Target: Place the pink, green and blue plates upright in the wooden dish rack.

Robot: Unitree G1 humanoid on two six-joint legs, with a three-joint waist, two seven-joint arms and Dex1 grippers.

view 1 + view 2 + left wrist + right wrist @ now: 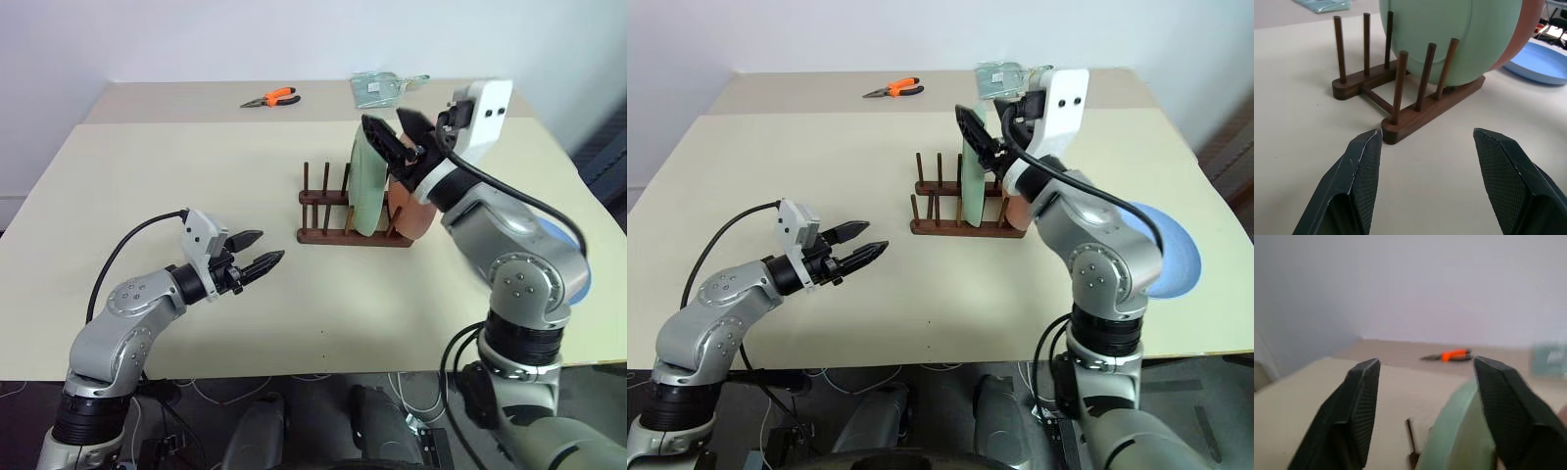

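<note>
The wooden dish rack [338, 235] stands mid-table. A green plate [367, 186] stands upright between its pegs, and a pink plate [416, 217] stands upright just behind it on the rack's right end. The blue plate [1171, 255] lies flat on the table to the right, partly behind my right arm. My right gripper [392, 132] is open just above the green plate's top rim [1459, 431], which sits close to one finger. My left gripper [265, 248] is open low over the table, left of the rack and pointing at it [1415, 115].
Orange-handled pliers [272, 97] and a clear plastic packet [377, 88] lie at the table's far side. Bare tabletop [196, 166] stretches left of the rack and in front of it. Several rack slots on the left stand free.
</note>
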